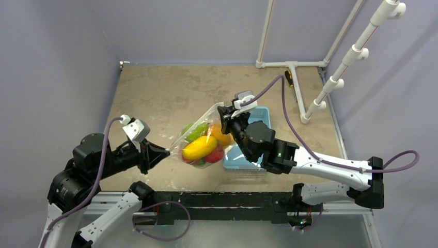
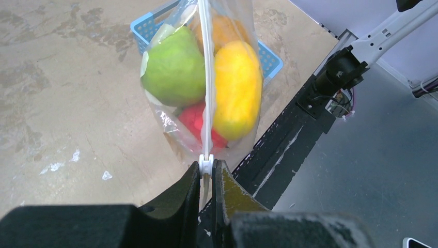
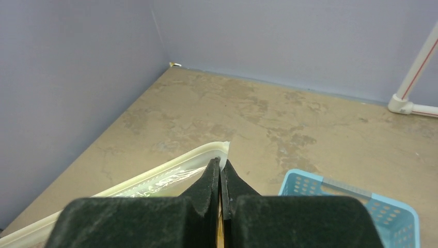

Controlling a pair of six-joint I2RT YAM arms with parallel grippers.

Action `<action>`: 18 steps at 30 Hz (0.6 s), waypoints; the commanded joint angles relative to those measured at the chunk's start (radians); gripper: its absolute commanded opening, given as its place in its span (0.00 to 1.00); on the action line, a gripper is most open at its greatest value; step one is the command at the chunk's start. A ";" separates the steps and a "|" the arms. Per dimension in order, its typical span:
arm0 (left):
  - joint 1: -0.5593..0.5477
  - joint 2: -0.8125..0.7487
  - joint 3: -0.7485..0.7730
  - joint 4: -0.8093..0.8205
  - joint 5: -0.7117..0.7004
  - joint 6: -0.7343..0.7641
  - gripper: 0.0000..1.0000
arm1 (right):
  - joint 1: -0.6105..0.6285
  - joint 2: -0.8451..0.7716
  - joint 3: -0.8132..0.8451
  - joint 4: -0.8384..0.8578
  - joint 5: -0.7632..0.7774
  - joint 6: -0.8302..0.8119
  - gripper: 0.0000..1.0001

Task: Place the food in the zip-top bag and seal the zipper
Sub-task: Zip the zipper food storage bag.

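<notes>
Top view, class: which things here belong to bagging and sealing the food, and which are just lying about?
Belong to the job: zip-top bag, food inside it, zipper, left claw pinching the zipper end, right claw pinching the bag's far corner.
Just lying about: light-blue basket, white pipe frame, small dark tool beside it.

- zip-top bag point(image 2: 168, 124): clear, thin plastic film, crinkled, with shiny glare.
- zipper point(image 2: 207, 77) along the bag's mouth: smooth whitish plastic, dull.
- food point(image 2: 236, 88) inside the bag: smooth and glossy, looks like plastic.
- basket point(image 1: 238, 161) beside the bag: light-blue perforated plastic, slight sheen.
- table point(image 1: 165, 93) under the bag: matt, rough, mottled tan.
- left gripper point(image 2: 206, 168) at the bag's zipper: matt black, finely grained.
</notes>
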 commanded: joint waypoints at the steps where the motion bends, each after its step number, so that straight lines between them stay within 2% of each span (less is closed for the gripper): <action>1: -0.001 -0.035 0.064 -0.094 -0.044 -0.052 0.00 | -0.044 -0.017 0.059 0.019 0.156 -0.019 0.00; 10: -0.001 -0.074 0.113 -0.145 -0.107 -0.093 0.00 | -0.054 -0.007 0.065 0.042 0.147 -0.034 0.00; 14: -0.001 -0.076 0.095 -0.074 -0.149 -0.109 0.00 | -0.056 -0.013 0.058 0.058 0.098 -0.032 0.00; 18: -0.001 -0.040 0.055 -0.010 -0.275 -0.127 0.00 | -0.056 0.011 0.053 0.091 0.012 -0.034 0.00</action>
